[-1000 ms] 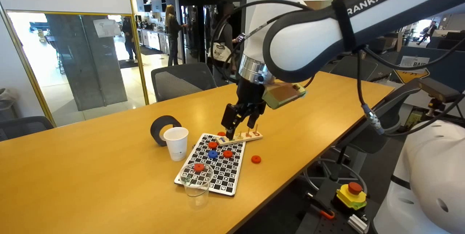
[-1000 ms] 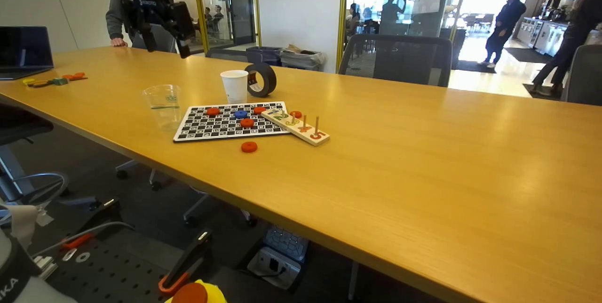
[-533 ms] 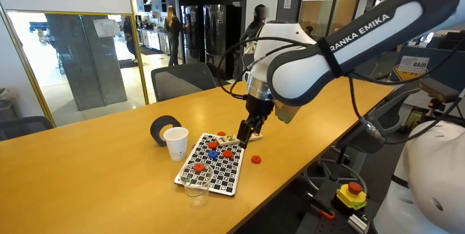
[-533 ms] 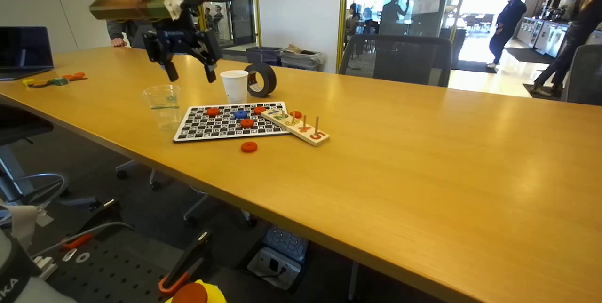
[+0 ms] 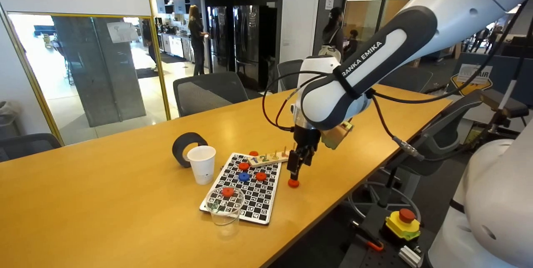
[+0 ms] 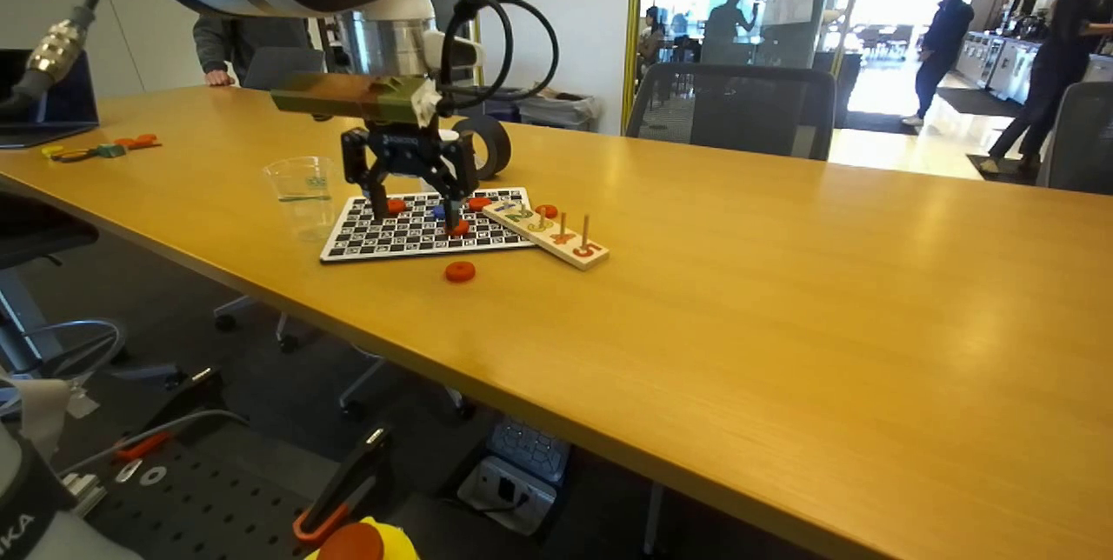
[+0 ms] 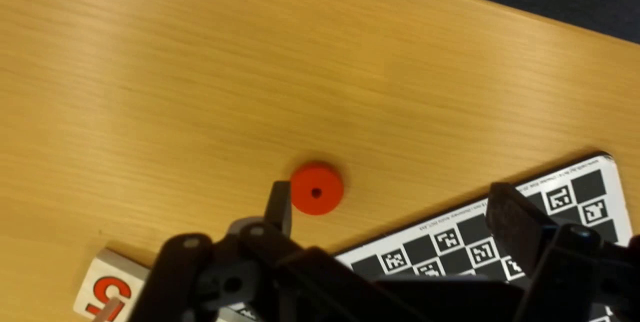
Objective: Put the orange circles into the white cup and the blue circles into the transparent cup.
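Several orange circles lie about: a loose one (image 5: 293, 183) on the table right of the board, others (image 5: 261, 176) (image 5: 227, 192) on the checkered board. One blue circle (image 5: 244, 176) lies on that board. The white cup (image 5: 202, 166) stands upright beyond the board's edge; in an exterior view it is mostly hidden behind my gripper (image 6: 416, 214). The transparent cup (image 5: 227, 220) stands upright at the board's near corner. My gripper is open and empty above the table; in the wrist view (image 7: 392, 199) the loose orange circle (image 7: 317, 189) appears just beside its left finger.
The checkered board (image 5: 254, 205) lies flat. A wooden number board with pegs (image 6: 578, 254) rests across its corner, with an orange circle (image 6: 547, 211) behind. A black tape roll (image 5: 183, 147) stands by the white cup. The table edge (image 7: 500, 7) is near the loose circle.
My gripper has come down and across from the transparent cup's side to above the loose orange circle, staying open. The circles and cups have not moved.
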`<state>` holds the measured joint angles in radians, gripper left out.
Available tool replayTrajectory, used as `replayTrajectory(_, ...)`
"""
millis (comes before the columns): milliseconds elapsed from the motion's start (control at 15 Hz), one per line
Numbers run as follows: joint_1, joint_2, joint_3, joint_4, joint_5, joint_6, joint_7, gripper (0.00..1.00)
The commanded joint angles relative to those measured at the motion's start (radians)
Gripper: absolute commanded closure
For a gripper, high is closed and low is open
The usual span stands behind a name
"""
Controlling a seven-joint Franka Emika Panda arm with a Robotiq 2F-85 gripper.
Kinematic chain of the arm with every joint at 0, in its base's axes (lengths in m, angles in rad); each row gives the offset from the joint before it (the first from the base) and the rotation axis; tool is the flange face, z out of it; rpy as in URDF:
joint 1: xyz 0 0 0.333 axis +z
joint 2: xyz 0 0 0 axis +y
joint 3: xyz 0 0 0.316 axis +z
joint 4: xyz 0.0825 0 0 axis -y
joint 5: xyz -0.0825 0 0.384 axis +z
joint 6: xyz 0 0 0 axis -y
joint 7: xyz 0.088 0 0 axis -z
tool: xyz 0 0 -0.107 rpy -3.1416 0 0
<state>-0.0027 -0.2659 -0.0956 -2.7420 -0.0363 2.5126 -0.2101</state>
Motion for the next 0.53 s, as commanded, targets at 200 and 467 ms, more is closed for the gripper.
replayTrajectory(200, -0.040, 0.154, 0.009, 0.054, -0.025, 0.096, 0.023, 0.00)
replayTrajectory(467, -0.047, 0.222, 0.005, 0.068, -0.027, 0.194, 0.011, 0.00)
